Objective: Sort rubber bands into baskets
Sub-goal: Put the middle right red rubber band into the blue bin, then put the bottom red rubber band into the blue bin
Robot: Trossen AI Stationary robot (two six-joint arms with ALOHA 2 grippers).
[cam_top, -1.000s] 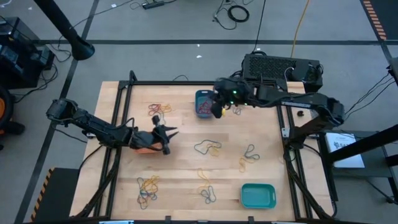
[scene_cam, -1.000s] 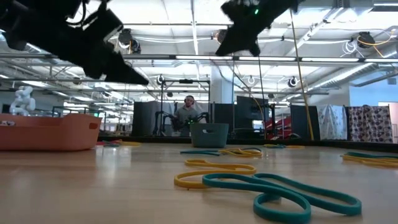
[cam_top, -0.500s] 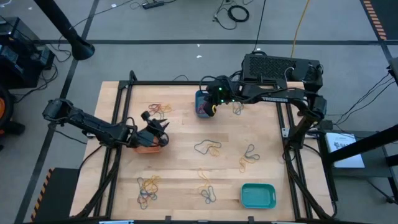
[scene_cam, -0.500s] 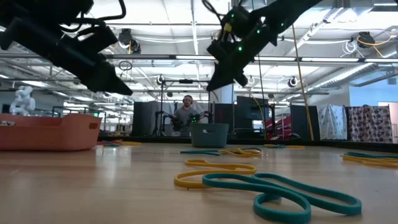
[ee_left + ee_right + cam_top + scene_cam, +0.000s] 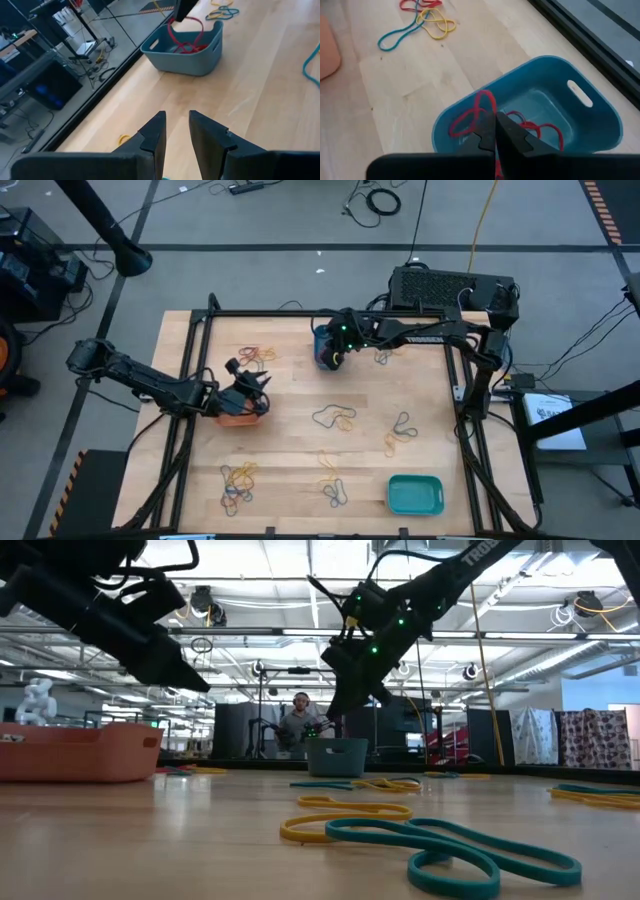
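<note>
Right pincer (image 5: 495,131) clenched on a red rubber band (image 5: 479,110), hanging directly over the dark teal basket (image 5: 592,117); red bands already lie inside. Left pincer (image 5: 175,131) released, empty, above the orange basket (image 5: 238,416). Many bands (image 5: 334,418) remain scattered across the desk (image 5: 290,450); turquoise basket (image 5: 414,495) looks empty. Early stage, by my judgement.

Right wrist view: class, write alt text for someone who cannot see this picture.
The right gripper has its fingers shut on a red rubber band above a dark teal-blue basket that already holds more red bands. Blue, yellow and red bands lie tangled on the wooden table beyond.
</note>
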